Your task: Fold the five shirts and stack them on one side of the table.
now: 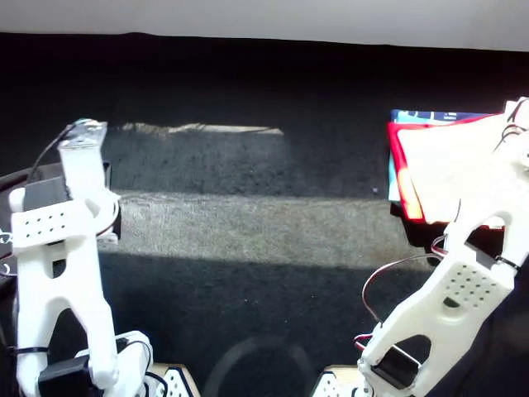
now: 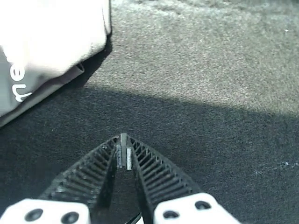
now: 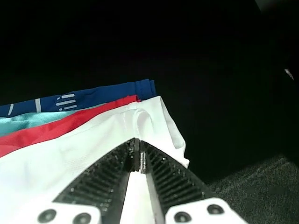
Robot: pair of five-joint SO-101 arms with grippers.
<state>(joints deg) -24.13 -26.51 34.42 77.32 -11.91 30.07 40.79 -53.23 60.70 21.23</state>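
Right pincer (image 3: 137, 161) closed, tips meeting on the white shirt (image 3: 60, 163) — red shirt (image 3: 56, 129) and blue shirt (image 3: 93, 99) just beyond; left pincer (image 2: 124, 157) closed, empty, over the table (image 2: 210, 70) — dark, white-printed folded shirt (image 2: 42, 42) ahead, apart.

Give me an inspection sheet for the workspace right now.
Surface: dark carpet-like table, sunlit band across it.
Job's things: stack with white shirt on top, then red shirt, teal shirt, blue shirt; dark, white-printed fabric near the left gripper, possibly a fifth.
Clutter: nothing seen.
Grippers: left gripper shut, above bare table; right gripper shut, over the white shirt.
Cables: wires loop beside the right arm.
Surroundings: pale wall behind the table.
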